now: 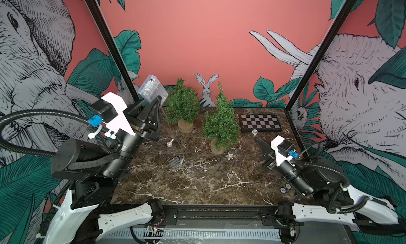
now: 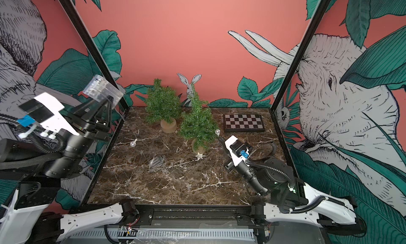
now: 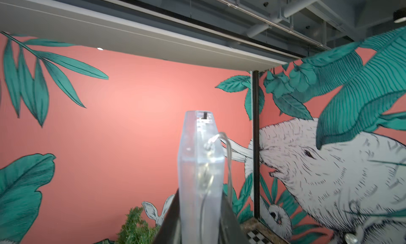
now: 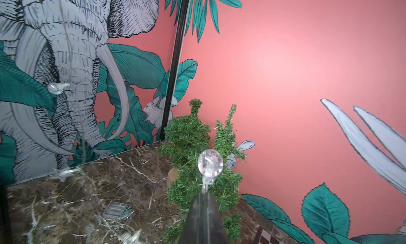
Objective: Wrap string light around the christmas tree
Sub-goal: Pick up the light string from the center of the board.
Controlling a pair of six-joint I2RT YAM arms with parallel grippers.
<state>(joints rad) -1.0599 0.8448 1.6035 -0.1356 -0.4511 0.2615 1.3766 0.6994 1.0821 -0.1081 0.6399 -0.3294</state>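
Note:
Two small green christmas trees stand at the back of the marble table: one at the rear (image 1: 182,102) and a nearer one (image 1: 220,122) (image 4: 197,183). My left gripper (image 1: 157,100) (image 3: 200,192) is raised high at the left and shut on the string light's clear battery box (image 1: 152,90) (image 3: 201,155). Its thin wire (image 1: 164,116) hangs down to the table. My right gripper (image 1: 256,138) (image 4: 205,193) is shut on a clear round bulb (image 1: 254,132) (image 4: 210,162) of the string, just right of the nearer tree. More bulbs (image 1: 169,143) and a star (image 1: 230,156) lie loose on the table.
A folded chessboard (image 1: 260,122) lies at the back right. A second small clear box (image 1: 175,161) sits mid-table among loose wire. Black frame posts (image 1: 114,51) and printed walls close in the table (image 1: 197,188) on three sides.

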